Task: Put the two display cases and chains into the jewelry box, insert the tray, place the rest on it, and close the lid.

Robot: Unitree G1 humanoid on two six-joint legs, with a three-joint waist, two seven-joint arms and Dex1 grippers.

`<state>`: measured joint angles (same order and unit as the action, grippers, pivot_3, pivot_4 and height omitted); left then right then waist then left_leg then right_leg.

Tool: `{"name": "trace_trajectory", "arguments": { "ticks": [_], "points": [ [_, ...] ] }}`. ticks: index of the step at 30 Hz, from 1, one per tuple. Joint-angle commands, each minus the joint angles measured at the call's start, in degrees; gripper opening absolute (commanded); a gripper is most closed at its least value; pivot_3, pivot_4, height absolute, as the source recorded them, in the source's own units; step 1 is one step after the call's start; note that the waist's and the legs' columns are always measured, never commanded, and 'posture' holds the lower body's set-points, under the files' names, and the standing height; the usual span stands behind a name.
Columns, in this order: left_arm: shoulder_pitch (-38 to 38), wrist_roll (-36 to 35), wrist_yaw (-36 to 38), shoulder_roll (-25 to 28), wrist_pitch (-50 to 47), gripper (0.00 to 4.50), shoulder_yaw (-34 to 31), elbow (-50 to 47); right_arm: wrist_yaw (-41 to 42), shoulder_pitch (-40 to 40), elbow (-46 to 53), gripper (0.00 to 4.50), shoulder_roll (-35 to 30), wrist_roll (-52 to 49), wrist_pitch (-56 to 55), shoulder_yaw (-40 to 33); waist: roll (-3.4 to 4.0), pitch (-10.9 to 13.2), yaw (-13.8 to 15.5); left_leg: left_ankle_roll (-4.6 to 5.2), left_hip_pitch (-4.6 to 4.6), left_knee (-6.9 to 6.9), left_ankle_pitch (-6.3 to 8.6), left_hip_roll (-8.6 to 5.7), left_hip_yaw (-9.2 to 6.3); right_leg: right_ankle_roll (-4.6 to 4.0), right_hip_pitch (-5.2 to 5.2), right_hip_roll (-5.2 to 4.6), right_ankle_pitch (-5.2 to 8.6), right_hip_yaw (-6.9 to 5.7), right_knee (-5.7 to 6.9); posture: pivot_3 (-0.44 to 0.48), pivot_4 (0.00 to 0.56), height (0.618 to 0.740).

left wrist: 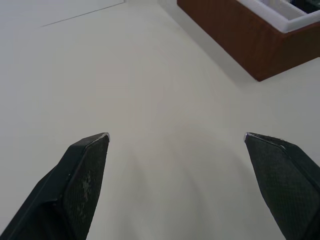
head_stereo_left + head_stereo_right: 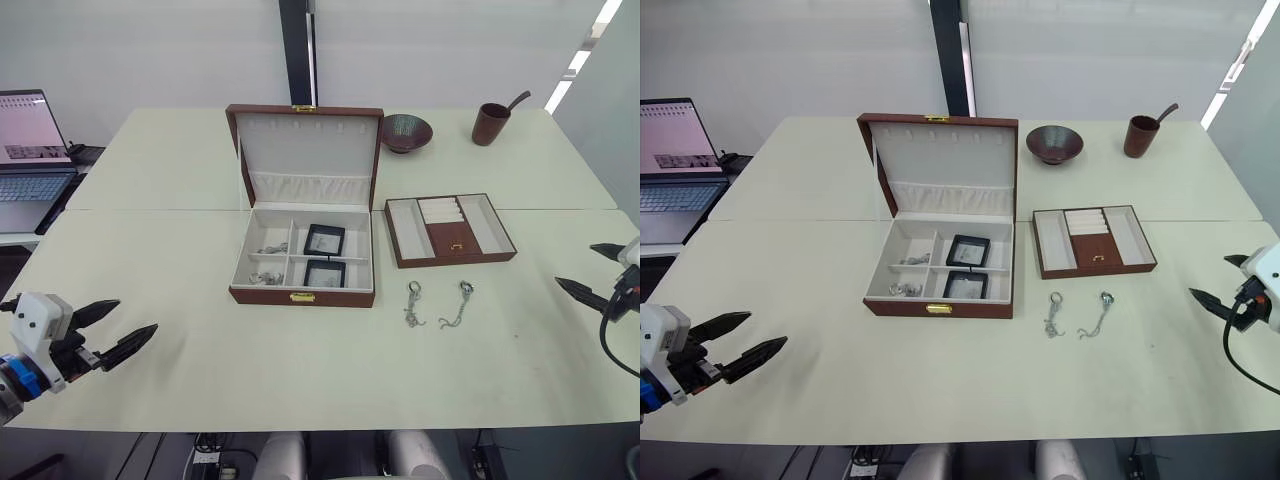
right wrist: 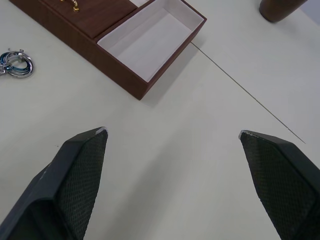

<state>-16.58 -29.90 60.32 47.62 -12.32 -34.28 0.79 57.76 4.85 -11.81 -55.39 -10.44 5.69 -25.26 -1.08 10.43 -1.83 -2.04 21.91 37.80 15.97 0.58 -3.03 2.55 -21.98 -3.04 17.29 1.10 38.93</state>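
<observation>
Reddish-brown wood grain marks the jewelry box [image 2: 302, 262], sitting mid-desk with its lid [image 2: 305, 150] standing open behind it. Both display cases [image 2: 324, 239] lie in its right-hand compartments, one behind the other, and silvery chains [image 2: 266, 270] rest in the left ones. Just right of the box sits the tray [image 2: 450, 230], apart from it on the pale desk [image 2: 180, 300]. In front of the tray, two more chains [image 2: 414, 303] lie side by side on the bare surface. Farther back stand a dark bowl [image 2: 405, 132] and a brown cup [image 2: 491, 123]; a laptop [image 2: 30, 150] sits off the left edge. Left pincer [image 2: 112, 331] hovers near the front left corner, fingers spread wide and empty. Right pincer [image 2: 590, 272] hangs at the right edge, likewise spread and holding nothing
</observation>
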Motion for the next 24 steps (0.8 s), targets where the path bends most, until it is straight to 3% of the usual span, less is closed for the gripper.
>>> {"name": "trace_trajectory", "arguments": {
  "ticks": [1, 7, 14, 24],
  "points": [
    [-0.6, -3.3, 1.3, 0.3, -1.3, 4.50, -2.3, -5.9, 2.1, 3.0, 0.2, 4.47, -2.1, -1.5, -1.4, 1.5, 0.00, 0.0, 0.0, 0.00, -0.01, 0.00, 0.00, 0.01, 0.00, 0.00, 0.00, 0.00, 0.00, 0.01, 0.00, 0.000, 0.150, 0.733],
    [1.3, -6.3, 2.9, 1.5, -4.8, 4.50, 1.7, -15.1, 7.7, 13.4, -4.2, 4.47, -3.8, 1.3, -4.4, 11.4, 0.03, 0.0, -0.1, 0.00, -0.02, 0.04, 0.00, 0.00, 0.00, 0.00, 0.01, 0.00, 0.00, 0.01, 0.02, 0.000, 0.150, 0.733],
    [8.0, -12.0, 4.6, 3.9, -11.9, 4.50, 7.8, -24.1, 12.6, 27.6, -14.4, 4.47, -1.4, 8.3, -6.2, 25.3, 0.05, 0.1, 0.0, 0.00, 0.01, 0.04, 0.00, -0.02, -0.01, 0.00, 0.01, 0.01, 0.00, -0.03, 0.01, 0.000, 0.150, 0.733],
    [16.2, -20.1, 4.3, 4.8, -18.1, 4.50, 13.2, -33.5, 10.0, 39.1, -32.3, 4.47, 4.5, 16.2, -14.8, 33.6, 0.08, 0.1, 0.0, -0.01, 0.01, 0.06, -0.01, -0.03, 0.02, 0.00, 0.01, 0.02, 0.00, -0.03, 0.02, 0.000, 0.150, 0.733]
  ]
}}
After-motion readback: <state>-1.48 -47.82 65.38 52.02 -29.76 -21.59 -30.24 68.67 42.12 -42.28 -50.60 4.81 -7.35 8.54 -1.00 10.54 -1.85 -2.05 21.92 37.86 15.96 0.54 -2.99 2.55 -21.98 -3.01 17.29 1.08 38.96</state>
